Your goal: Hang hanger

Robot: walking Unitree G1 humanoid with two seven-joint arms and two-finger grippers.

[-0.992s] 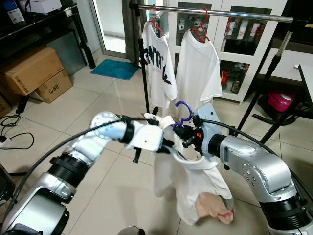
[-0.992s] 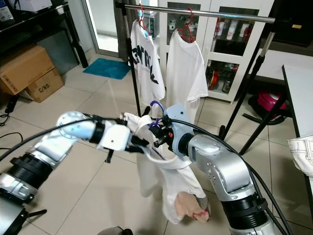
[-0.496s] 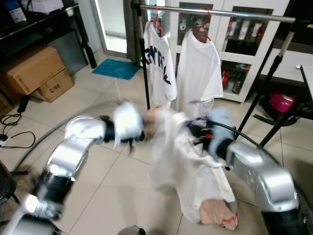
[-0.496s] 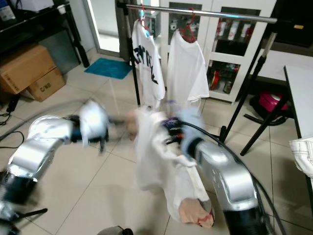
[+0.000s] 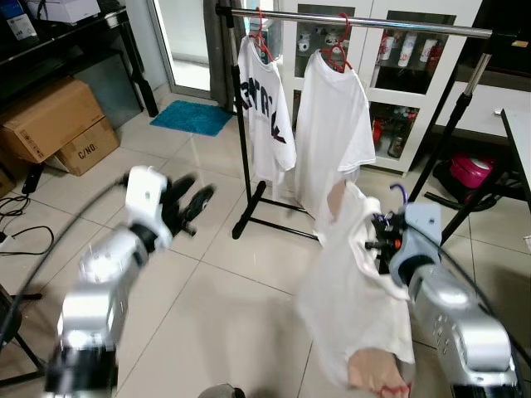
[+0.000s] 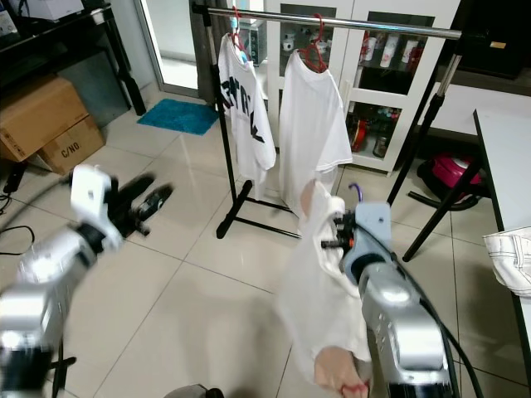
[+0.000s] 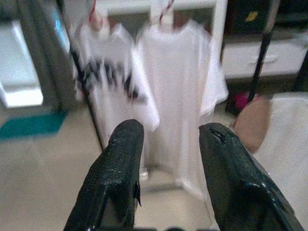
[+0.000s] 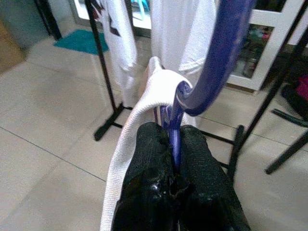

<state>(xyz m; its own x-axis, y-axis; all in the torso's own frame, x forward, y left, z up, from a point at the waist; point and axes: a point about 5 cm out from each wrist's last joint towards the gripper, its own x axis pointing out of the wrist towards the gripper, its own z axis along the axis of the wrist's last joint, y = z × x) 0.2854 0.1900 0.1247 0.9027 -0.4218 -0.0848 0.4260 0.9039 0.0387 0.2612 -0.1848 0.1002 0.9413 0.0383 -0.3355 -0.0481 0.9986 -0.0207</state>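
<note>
the right gripper is clamped on the neck of the purple plastic hanger, arm raised forward at the right of the scene. the hanger carries a white t-shirt that drapes toward the tiled floor; only its hook tip is visible above the collar. the left gripper is extended to the left, fingers spread and holding nothing, blurred. the silver clothes rail stands behind, well apart from the hanger, holding two white shirts on red hangers.
</note>
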